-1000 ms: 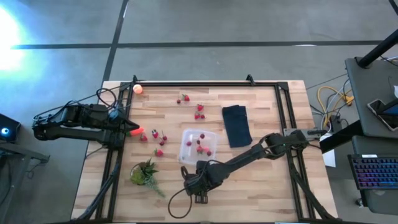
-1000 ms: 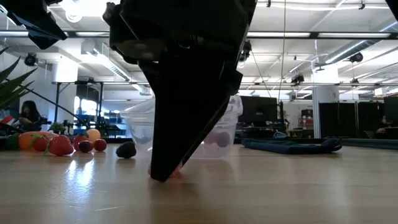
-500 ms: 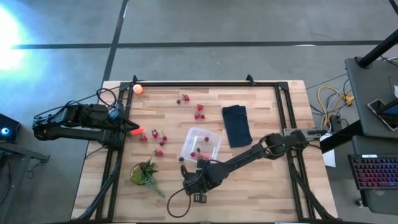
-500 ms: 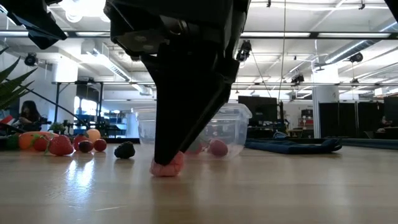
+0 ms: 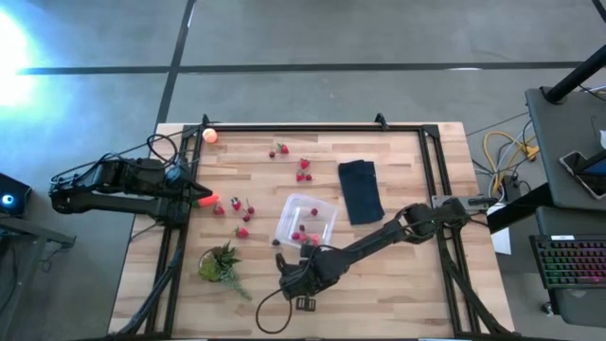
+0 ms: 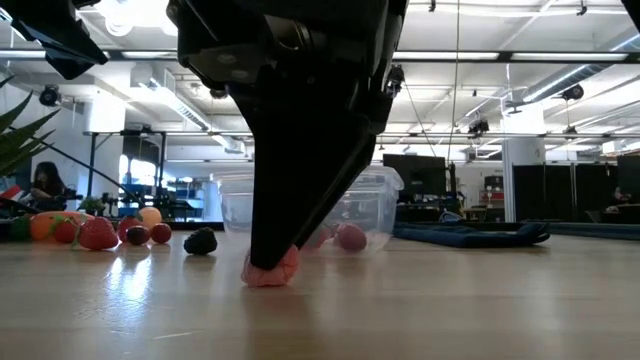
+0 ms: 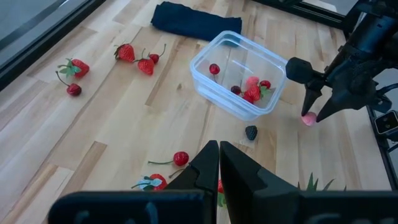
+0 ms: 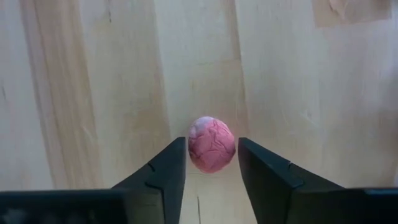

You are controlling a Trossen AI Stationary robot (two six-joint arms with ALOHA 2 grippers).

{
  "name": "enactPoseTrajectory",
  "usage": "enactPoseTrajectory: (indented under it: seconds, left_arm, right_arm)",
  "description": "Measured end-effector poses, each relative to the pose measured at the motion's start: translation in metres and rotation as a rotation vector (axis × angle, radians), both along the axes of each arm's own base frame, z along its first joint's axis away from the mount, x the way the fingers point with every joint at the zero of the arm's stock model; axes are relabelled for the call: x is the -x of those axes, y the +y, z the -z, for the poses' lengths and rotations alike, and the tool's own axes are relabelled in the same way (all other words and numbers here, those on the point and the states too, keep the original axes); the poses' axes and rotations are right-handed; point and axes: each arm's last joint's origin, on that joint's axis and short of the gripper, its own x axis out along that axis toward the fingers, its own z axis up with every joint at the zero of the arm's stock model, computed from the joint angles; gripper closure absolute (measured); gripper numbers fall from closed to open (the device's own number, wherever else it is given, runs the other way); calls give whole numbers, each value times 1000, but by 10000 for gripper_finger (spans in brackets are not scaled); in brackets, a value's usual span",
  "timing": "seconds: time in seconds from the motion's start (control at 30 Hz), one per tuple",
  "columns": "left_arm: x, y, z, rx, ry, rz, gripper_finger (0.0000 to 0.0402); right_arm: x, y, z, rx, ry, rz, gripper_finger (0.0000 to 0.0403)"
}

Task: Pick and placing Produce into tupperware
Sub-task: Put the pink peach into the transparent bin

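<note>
The right gripper stands tips-down on the table, its jaws narrowed around a pink wrinkled berry. Both fingers bracket the piece at its sides; in the right wrist view the contact appears close, but a firm pinch cannot be confirmed. In the low view the berry rests on the wood directly under the fingertips. The piece is near-round, so no long axis can be given.

The tupperware sits just beyond the right jaws, upright and uncovered, near but not touching them. Inside it lie several red berries and one dark one. A dark berry lies on the wood beside the box, between it and the left jaws.

The left gripper has its jaws pressed together, holding nothing, at the table's left edge. Loose strawberries lie ahead of it. The elongated orange-red piece sits by its fingertips, long axis across the table.
</note>
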Motion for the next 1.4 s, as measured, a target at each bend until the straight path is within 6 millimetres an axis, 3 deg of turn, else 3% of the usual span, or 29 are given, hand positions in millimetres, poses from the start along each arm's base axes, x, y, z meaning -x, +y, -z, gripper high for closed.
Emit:
enactPoseTrajectory:
  seconds: [0.2,0.9,1.17,1.3,1.4]
  left_arm:
    - [0,0,0,0,0,0,401]
    - [0,0,0,0,0,0,401]
    - [0,0,0,0,0,0,401]
    - [0,0,0,0,0,-1,401]
    - [0,0,0,0,0,0,401]
  right_arm:
    - [0,0,2,10,-3,4,249]
    - [1,-2,7,35,6,18,272]
    - [2,-3,7,29,10,71,313]
    - [-1,-1,-4,13,-8,93,325]
    - [-3,-2,-30,37,-82,114,322]
